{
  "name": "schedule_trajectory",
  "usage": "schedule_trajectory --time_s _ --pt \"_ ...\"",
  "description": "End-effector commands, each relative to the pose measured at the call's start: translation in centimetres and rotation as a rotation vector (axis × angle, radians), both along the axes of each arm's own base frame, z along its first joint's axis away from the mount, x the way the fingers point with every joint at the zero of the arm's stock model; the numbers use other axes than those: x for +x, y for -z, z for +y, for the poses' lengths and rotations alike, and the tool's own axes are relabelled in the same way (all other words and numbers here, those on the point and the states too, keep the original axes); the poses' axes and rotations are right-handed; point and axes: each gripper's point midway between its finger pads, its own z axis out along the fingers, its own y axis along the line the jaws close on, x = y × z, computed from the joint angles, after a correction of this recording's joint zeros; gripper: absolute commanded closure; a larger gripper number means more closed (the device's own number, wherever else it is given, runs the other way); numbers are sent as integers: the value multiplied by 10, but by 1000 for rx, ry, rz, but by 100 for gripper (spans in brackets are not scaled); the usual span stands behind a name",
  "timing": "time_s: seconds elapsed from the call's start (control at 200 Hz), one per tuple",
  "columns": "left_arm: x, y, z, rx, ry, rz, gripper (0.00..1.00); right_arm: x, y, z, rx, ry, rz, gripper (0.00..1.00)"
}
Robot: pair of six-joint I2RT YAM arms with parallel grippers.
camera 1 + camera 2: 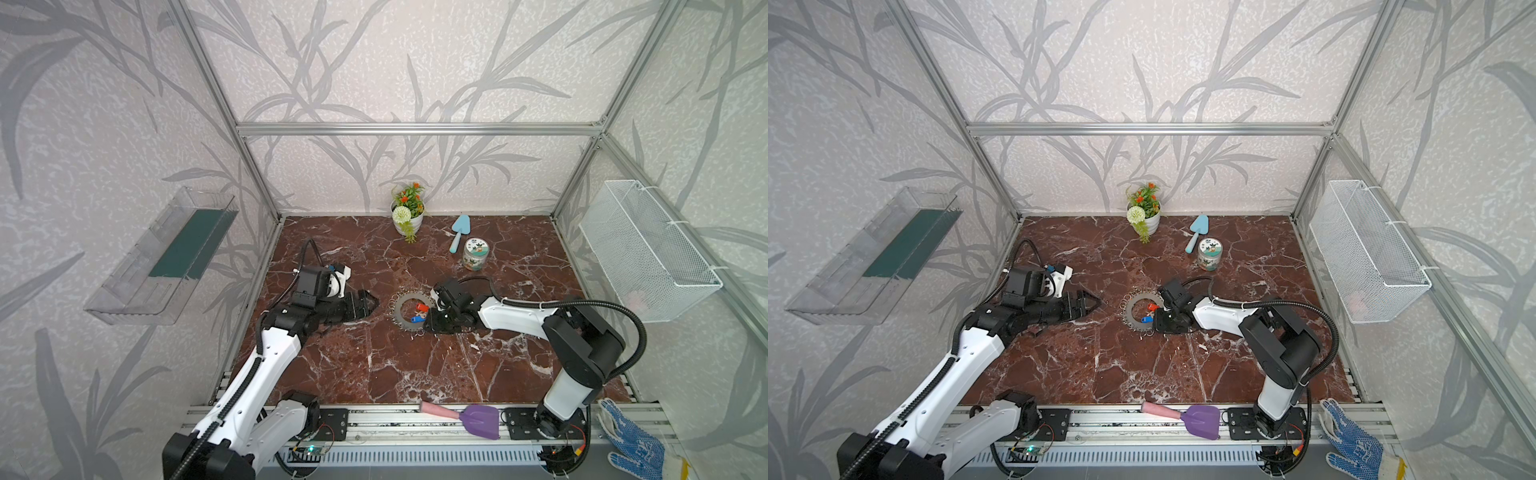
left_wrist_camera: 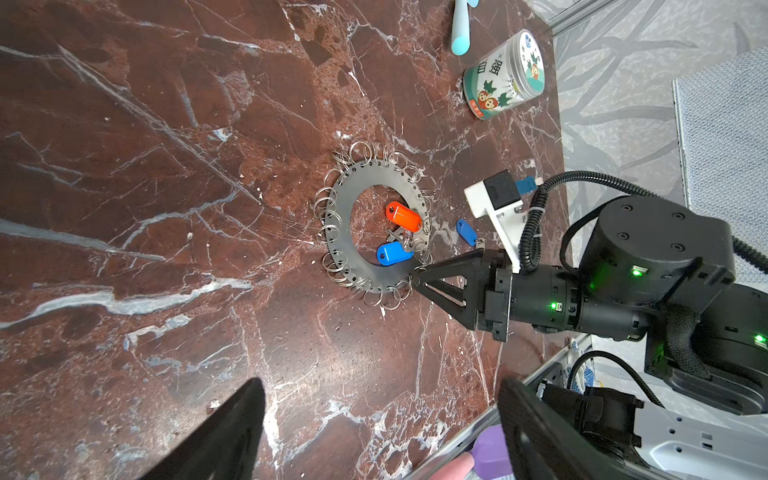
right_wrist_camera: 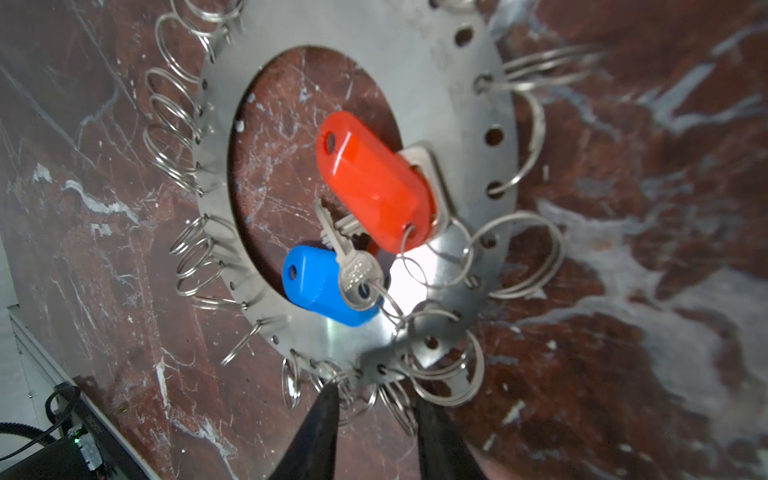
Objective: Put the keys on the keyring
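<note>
Lying on the red marble counter (image 1: pixel 374 365), the flat grey metal keyring plate (image 1: pixel 401 309) edged with wire split rings has an orange-red plastic-headed key (image 3: pixel 374 183) and a blue plastic-headed key (image 3: pixel 320 286) across its hole's 3 o'clock side; a second blue key (image 2: pixel 466 232) lies just outside. The right gripper (image 3: pixel 376 395) meets its 4 o'clock edge, fingers slightly apart astride rings, and I cannot tell whether they grip one; the left gripper (image 1: pixel 371 305) hovers at 9 o'clock, fingers wide apart.

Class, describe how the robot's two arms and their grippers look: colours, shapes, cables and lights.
Both the left arm and right arm have white shells with black joints, and black ribbed cables run alongside them. Green lights glow on the right arm's joints. The left gripper and right gripper are black, with tapering triangular fingers.
</note>
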Motion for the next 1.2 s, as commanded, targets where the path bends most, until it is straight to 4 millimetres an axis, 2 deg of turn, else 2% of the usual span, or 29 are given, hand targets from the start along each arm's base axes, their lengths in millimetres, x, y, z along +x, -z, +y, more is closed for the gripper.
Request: schedule_trajectory --time_s 0.0,0.49,0.78,0.955,0.975,1.2 --pt "0 2 0 -3 1 3 12 1 4 2 12 12 25 67" --pt "-1 2 1 -11 -3 3 12 3 -3 -7 -32 29 3 88" --pt "0 1 1 -15 -4 3 12 4 -6 -11 -56 24 -10 90" --pt "1 1 1 -16 -6 1 12 3 -7 -10 -54 19 -7 95" --pt "1 1 2 -15 -6 1 12 5 -18 -9 -37 17 -30 95" --pt "1 0 2 -19 -8 -1 12 2 -47 -21 -90 -29 -86 100"
